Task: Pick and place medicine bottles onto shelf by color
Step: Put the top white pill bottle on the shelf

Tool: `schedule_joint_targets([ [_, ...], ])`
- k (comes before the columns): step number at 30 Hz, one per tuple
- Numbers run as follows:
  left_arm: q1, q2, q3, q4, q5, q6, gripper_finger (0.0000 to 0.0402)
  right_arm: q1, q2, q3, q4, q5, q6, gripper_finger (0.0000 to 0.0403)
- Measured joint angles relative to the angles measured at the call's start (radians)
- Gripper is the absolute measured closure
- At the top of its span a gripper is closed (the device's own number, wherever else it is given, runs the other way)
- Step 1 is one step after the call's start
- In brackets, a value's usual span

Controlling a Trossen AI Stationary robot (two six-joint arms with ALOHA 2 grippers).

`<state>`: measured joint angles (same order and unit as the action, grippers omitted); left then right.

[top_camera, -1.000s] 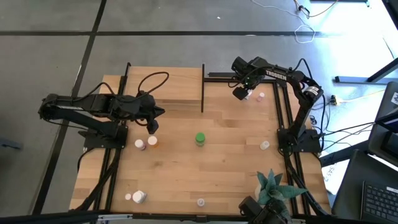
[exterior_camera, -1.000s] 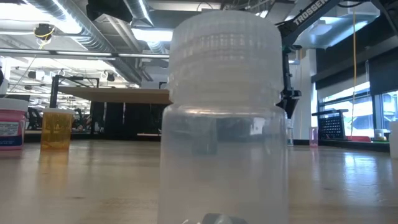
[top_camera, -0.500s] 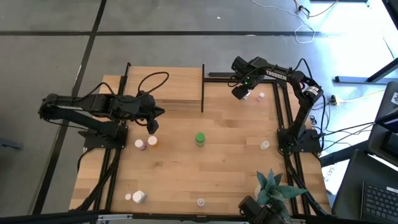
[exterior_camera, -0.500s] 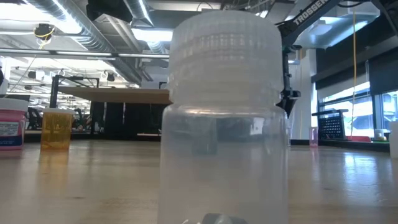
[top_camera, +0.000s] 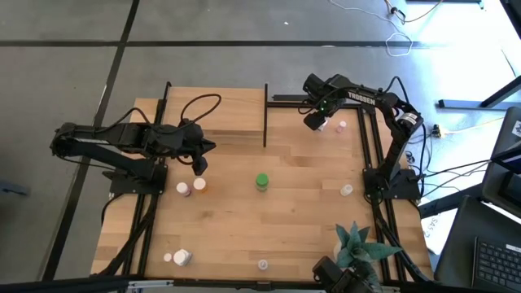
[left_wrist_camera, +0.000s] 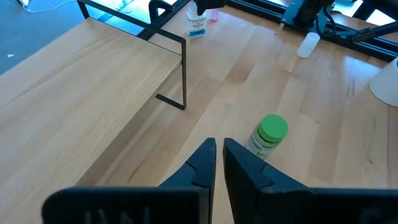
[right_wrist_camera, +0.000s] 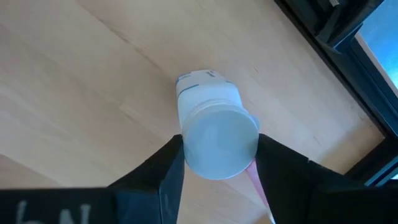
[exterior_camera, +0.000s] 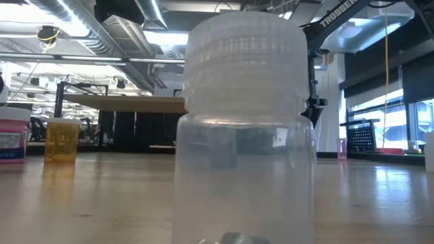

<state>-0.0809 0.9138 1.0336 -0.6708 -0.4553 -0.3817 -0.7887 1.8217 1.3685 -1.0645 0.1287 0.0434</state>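
High view first: we see our right gripper (top_camera: 316, 122) at the far right part of the bench (top_camera: 269, 228), clamped around a white-capped bottle (top_camera: 321, 124), with a small pink bottle (top_camera: 341, 126) just beside it. Our left gripper (top_camera: 200, 165) hangs near the front edge of the shelf (top_camera: 220, 110), which sits at the far left corner; its fingers are pressed together with nothing between them. Near it stand a pink bottle (top_camera: 183, 189) and an orange bottle (top_camera: 199, 185). A green bottle (top_camera: 261, 181) stands mid-bench, a clear one (top_camera: 347, 190) near the right edge, two more (top_camera: 177, 257) at the near left corner, another (top_camera: 263, 264) at the near edge, beside a spiky plant (top_camera: 358, 246).

Low view: a clear bottle (exterior_camera: 245, 129) fills the picture, with pink (exterior_camera: 13, 141) and orange (exterior_camera: 62, 140) bottles behind it.

Left wrist view: our closed fingers (left_wrist_camera: 205, 163) point toward the green bottle (left_wrist_camera: 267, 134); the shelf (left_wrist_camera: 81, 93) lies alongside.

Right wrist view: our fingers (right_wrist_camera: 168, 168) squeeze both sides of the white bottle (right_wrist_camera: 214, 134), cap toward the camera.
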Motion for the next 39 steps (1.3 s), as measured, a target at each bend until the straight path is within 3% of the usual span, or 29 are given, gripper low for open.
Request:
schedule_joint_targets([
  [20, 0.000, 0.000, 0.000, 0.000, 0.000, 0.000, 0.0376, 0.052, 0.000, 0.000, -0.067, 0.002, -0.210, 0.0225],
  [30, 0.000, 0.000, 0.000, 0.000, 0.000, 0.000, 0.0376, 0.175, 0.000, 0.000, -0.067, 0.002, -0.219, 0.0225],
  [39, 0.000, 0.000, 0.000, 0.000, 0.000, 0.000, 0.0376, 0.273, 0.000, 0.002, -0.067, -0.001, -0.100, 0.0225],
])
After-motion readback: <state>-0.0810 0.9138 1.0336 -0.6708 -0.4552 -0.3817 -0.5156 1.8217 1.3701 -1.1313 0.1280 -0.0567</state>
